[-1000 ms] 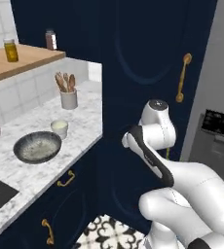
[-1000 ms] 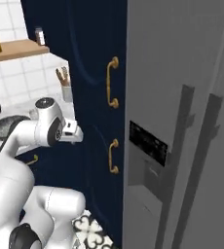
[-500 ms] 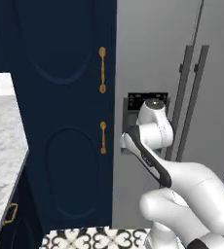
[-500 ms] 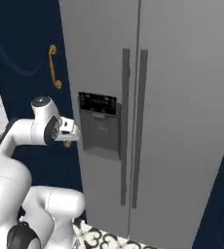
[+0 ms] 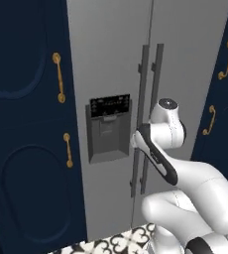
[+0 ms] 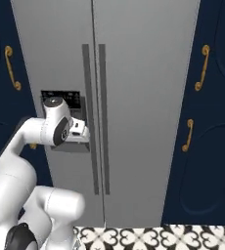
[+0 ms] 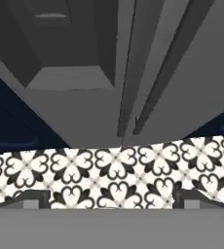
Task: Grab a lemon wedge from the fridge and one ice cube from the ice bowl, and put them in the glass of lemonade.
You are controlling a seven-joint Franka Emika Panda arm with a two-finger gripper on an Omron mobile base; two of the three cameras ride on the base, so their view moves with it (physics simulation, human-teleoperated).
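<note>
The tall grey fridge [image 5: 111, 54] [image 6: 144, 73] stands straight ahead with both doors shut. Its two long bar handles [image 5: 150, 104] [image 6: 96, 112] run down the middle, and a dark dispenser panel [image 5: 109, 128] sits in the left door. My gripper [image 7: 111, 199] is open and holds nothing. It hangs in front of the fridge at about dispenser height and points down at the door bottoms and the floor. The hand [image 6: 78, 133] is apart from the handles. The lemon wedge, the ice bowl and the glass of lemonade are out of view.
Navy cabinets with brass handles flank the fridge on the left [image 5: 27, 124] and on the right [image 6: 207, 122]. A black-and-white patterned tile floor [image 7: 114, 170] runs along the base of the fridge.
The base has swung right, so the whole picture shifted: the counter with bowl and cup left the views, and the fridge now sits centred. The gripper has stayed open.
</note>
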